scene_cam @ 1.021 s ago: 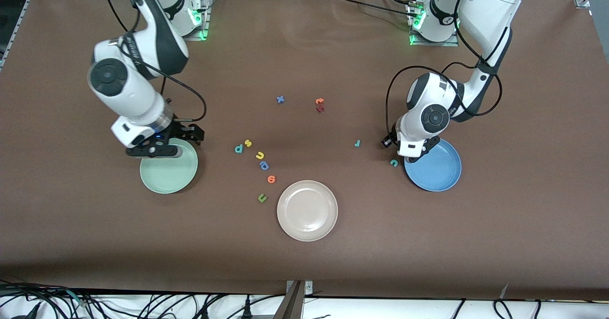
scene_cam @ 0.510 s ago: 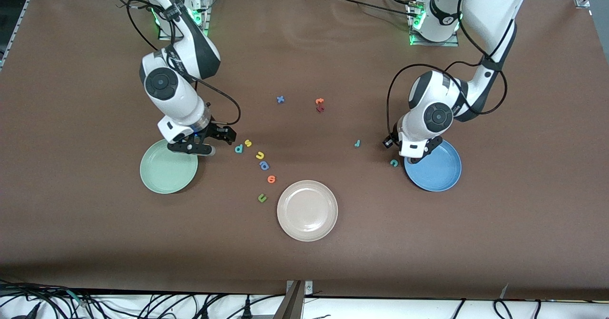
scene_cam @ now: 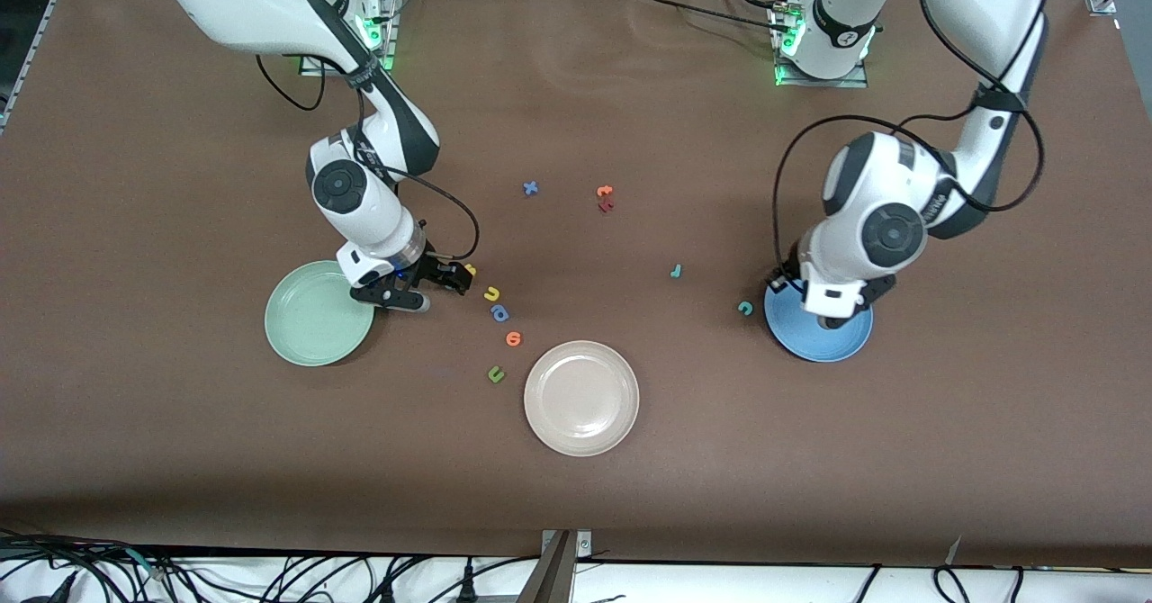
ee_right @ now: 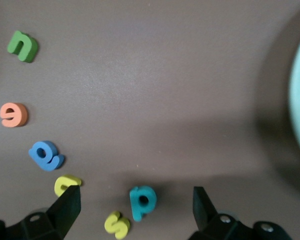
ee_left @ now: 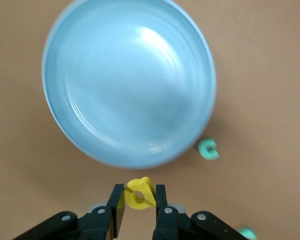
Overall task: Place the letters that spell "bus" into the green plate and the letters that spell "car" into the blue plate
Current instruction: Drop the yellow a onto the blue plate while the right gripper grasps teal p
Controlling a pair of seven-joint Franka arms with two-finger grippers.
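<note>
The table (scene_cam: 810, 495) was plain brown. One plate (scene_cam: 306, 333) was pale green, another (scene_cam: 846, 337) blue, a third (scene_cam: 581, 398) beige. Small letters lay in teal (ee_right: 141, 201), yellow (ee_left: 138, 193), orange (ee_right: 13, 114), green (ee_right: 22, 46) and blue (ee_right: 46, 155).

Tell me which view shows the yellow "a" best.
The left wrist view: the yellow "a" sits clamped between the left end effector's fingers, just outside the blue plate's rim. In the front view the arm hides it. The right wrist view misses it entirely.
</note>
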